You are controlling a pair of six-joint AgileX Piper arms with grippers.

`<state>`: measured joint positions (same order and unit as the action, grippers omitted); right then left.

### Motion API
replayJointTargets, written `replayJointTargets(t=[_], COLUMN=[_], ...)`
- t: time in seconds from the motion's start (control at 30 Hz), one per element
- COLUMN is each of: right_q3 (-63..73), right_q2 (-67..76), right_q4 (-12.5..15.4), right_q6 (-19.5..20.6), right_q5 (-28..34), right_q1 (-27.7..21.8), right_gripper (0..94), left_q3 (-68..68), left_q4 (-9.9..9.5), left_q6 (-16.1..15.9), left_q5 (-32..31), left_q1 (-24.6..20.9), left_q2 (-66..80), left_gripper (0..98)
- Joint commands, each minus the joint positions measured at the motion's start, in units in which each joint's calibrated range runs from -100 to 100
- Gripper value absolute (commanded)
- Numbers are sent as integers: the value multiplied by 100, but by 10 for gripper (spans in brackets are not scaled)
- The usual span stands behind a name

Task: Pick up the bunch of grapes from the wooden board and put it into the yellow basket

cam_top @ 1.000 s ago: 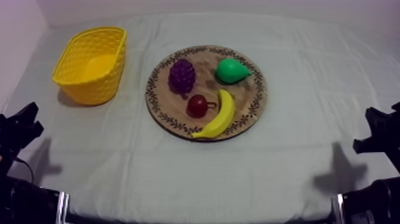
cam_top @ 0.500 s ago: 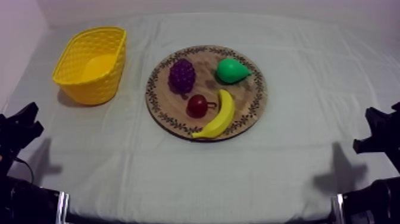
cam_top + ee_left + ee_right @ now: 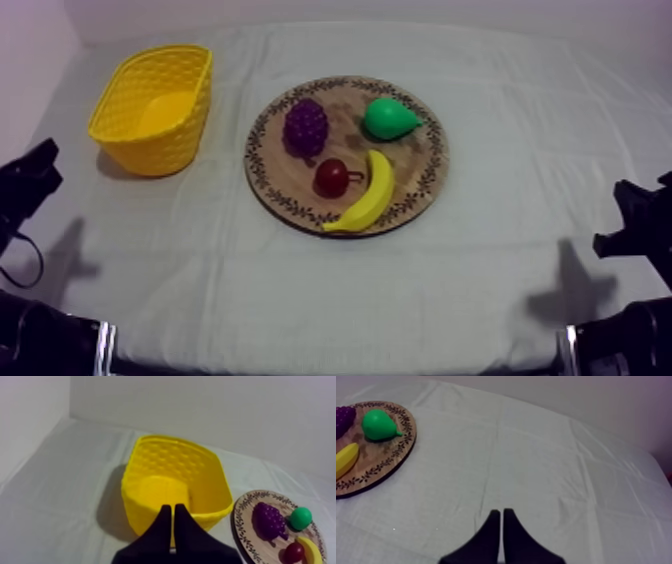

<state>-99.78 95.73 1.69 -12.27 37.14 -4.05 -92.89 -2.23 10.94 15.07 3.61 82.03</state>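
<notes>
A: How is the left gripper (image 3: 172, 507) held?
B: Clenched on nothing and aimed at the basket (image 3: 165, 461). The right gripper (image 3: 501, 511) is likewise clenched.
A: Where are the grapes (image 3: 305, 126) found?
B: On the board (image 3: 262, 180), at its basket side, ahead and right of the left gripper, which is judged nearer. Their long axis is seen running far-to-near across the desk (image 3: 300, 300).

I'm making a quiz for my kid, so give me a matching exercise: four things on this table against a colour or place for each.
1 bunch of grapes
2 pear
3 banana
4 yellow basket

A on the cloth, off the board
B green
C purple
D lies along the board's near rim

Pairs: 1-C, 2-B, 3-D, 4-A
</notes>
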Motion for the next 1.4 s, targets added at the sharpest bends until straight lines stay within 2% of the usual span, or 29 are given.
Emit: replayJointTargets(t=[0.0,0.13,0.37,0.63,0.77,0.97,1.37], right_q3=[1,1,1,1,1,1,1], right_q2=[2,2,2,2,2,2,2], right_q4=[-1,-1,-1,-1,-1,-1,-1], right_q6=[-1,1,-1,0,0,1,-1], right_q5=[3,3,3,3,3,3,3], right_q1=[-1,-1,-1,-1,-1,-1,-1], right_gripper=[5,5,5,5,5,5,5], left_q3=[600,1517,3579,5362,5987,6773,8510], left_q4=[-3,-4,-4,26,115,190,213], left_q6=[-120,-342,-741,-1031,-1133,-1216,-1108], left_q5=[-82,116,1404,2451,2694,2974,4331], left_q1=[43,110,269,554,674,929,1437], left_q2=[-1121,-1981,-3234,-4449,-5029,-5797,-7102], left_gripper=[1,0,0,0,0,0,0])
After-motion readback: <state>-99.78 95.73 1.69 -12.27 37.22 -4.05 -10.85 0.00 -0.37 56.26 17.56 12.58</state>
